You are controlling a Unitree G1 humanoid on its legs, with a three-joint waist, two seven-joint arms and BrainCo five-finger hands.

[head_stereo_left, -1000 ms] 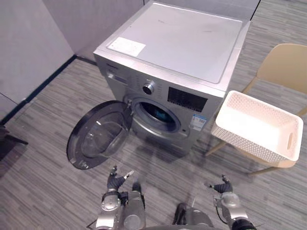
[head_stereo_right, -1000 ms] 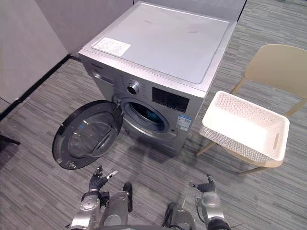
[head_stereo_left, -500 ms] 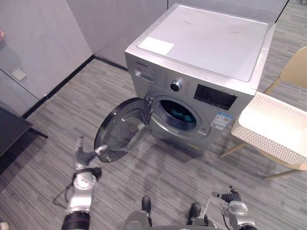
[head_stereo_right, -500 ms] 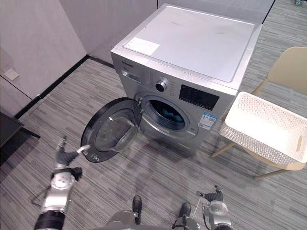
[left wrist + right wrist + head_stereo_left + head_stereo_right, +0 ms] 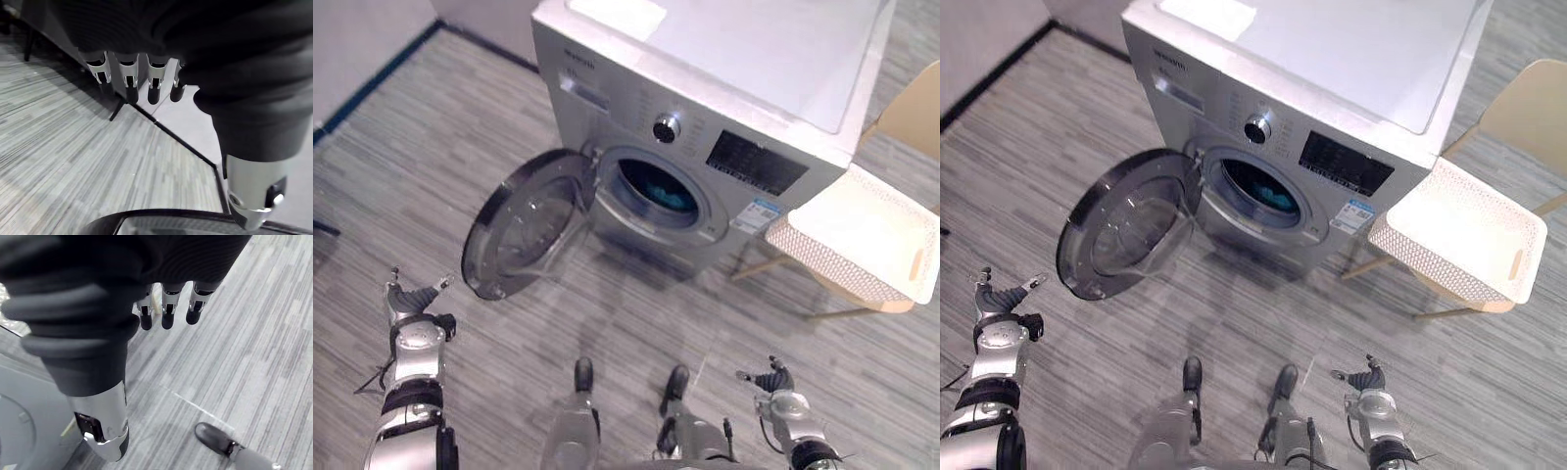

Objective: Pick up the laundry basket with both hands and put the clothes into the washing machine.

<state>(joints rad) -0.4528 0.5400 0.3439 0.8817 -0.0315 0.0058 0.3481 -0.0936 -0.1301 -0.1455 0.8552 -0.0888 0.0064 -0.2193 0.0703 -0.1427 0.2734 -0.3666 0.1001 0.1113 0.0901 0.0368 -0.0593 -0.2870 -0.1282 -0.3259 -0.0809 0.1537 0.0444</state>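
Laundry basket (image 5: 808,257), white and perforated, sat upright on the seat of a beige chair (image 5: 913,113), just beside the front right corner of the washing machine (image 5: 724,59) and well apart from both hands. Its long axis ran from the machine out toward the robot's right. The short end with the handle slot (image 5: 915,264) pointed away from the machine. You could not tell what lay inside it, since the interior showed as plain white. The machine's round door (image 5: 524,227) stood open, swung to the robot's left, and some blue-green cloth (image 5: 668,196) lay in the drum. The left hand (image 5: 413,300) hung low over the grey striped floor (image 5: 421,137), out to the left of the door and apart from it. The right hand (image 5: 771,380) hung low on the right, in front of the chair and well short of the basket. The head views gave you those placings, while the wrist views gave you the hands up close. In the left wrist view the fingers (image 5: 128,81) reached straight in a row with the thumb (image 5: 249,196) apart, holding nothing, and a dark curved rim (image 5: 146,215) showed past them. In the right wrist view the fingers (image 5: 166,316) were likewise straight and empty above the floor.
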